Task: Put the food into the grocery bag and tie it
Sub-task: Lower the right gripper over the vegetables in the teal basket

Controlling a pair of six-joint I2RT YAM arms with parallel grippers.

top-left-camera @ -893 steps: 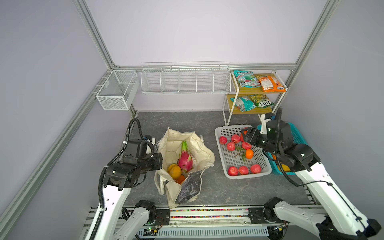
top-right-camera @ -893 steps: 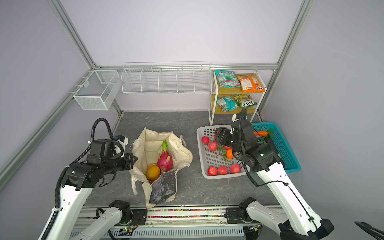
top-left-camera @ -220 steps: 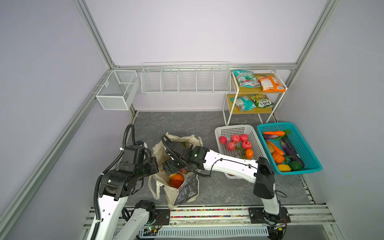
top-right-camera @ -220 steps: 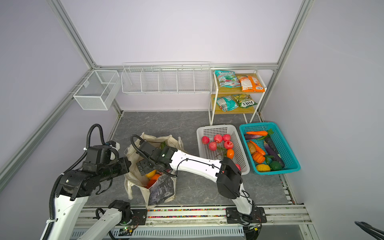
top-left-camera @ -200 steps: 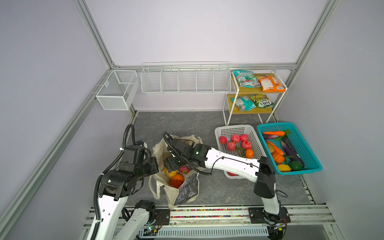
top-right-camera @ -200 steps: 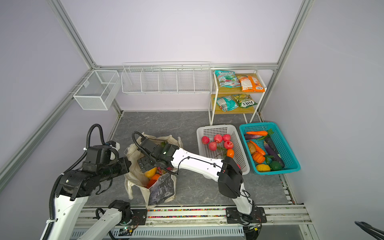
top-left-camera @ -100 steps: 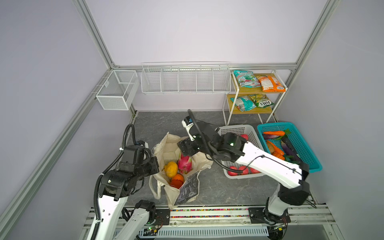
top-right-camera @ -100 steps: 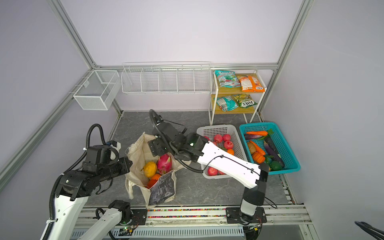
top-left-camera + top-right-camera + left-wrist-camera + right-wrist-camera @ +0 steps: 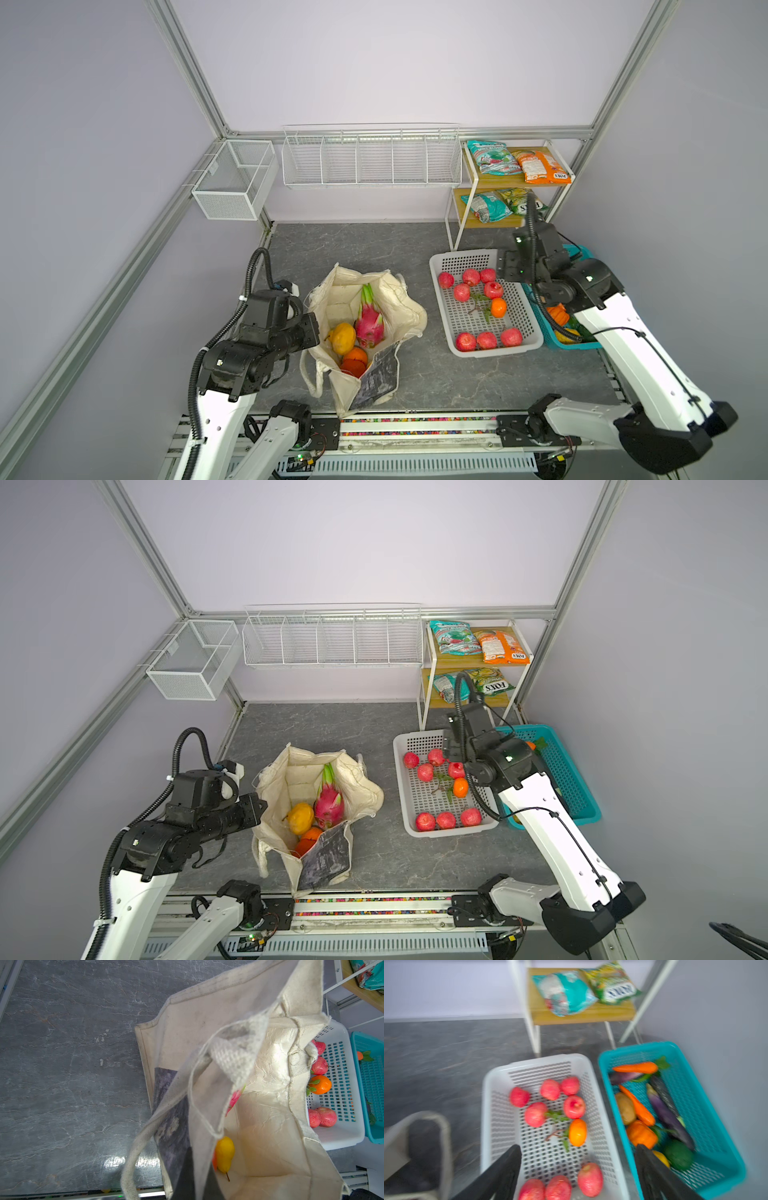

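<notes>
Grocery bag (image 9: 340, 291) stands open at lower centre of a top view, fruit inside, my left gripper (image 9: 309, 328) pinched on its rim, right gripper (image 9: 578, 1148) spread empty over the white basket (image 9: 494, 352), so I judge it is the loading step: next, descend and close on one item.

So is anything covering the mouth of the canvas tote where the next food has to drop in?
Nothing visible does. The canvas tote gapes open upward, its edge held by the left pincer; the dragon fruit lies low inside, and a loop handle hangs outside.
</notes>
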